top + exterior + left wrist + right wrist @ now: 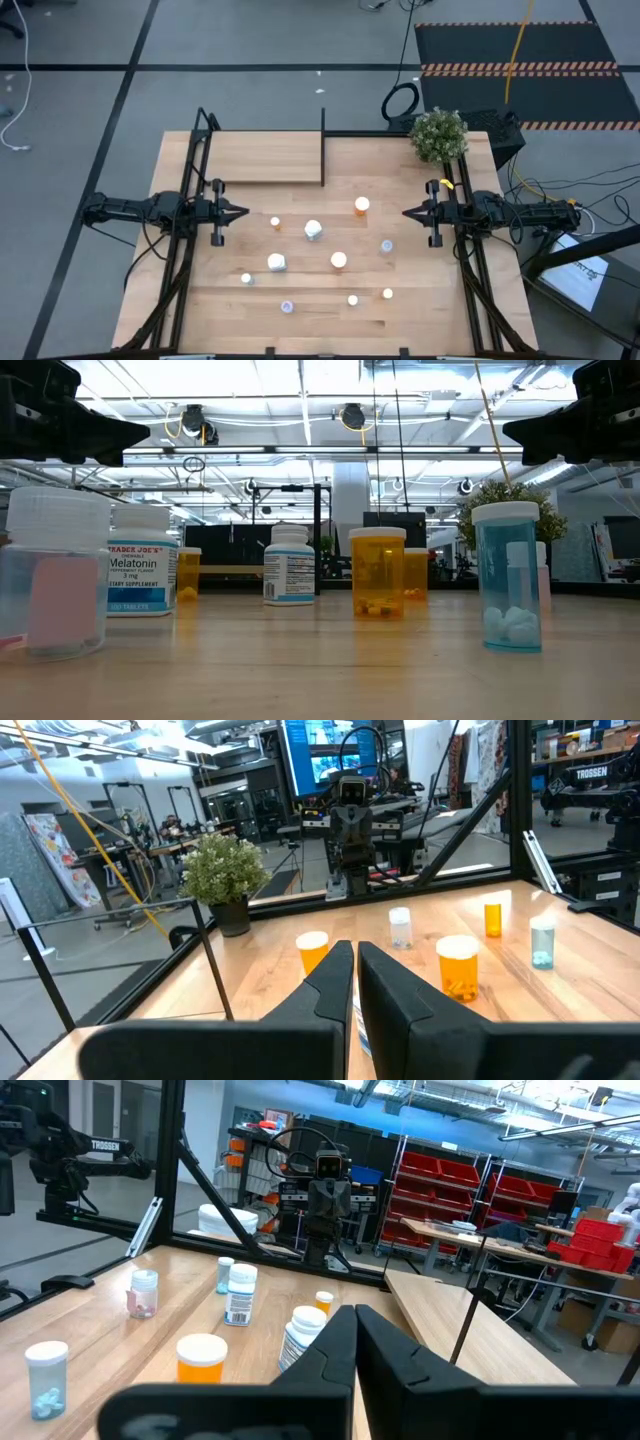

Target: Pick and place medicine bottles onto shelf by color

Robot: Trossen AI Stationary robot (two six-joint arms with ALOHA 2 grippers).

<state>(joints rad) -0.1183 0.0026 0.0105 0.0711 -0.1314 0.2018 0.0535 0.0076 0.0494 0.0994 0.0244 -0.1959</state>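
- left gripper [243,211] at table's left edge, fingers pressed together, holding nothing
- right gripper [407,212] at right edge, also pressed together, empty
- medicine bottles [313,230] scattered on the table [420,300] between them
- shelf [262,157] at far side, bare

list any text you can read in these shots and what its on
"TRADER JOE'S Melatonin" with "3 mg" below: on the white bottle, low view.
"TROSSEN": on a black robot arm, right wrist view; again at the top right corner of the left wrist view.
Too small or blurred: the blue-banded label on the middle white bottle, and the sheet right of the table.
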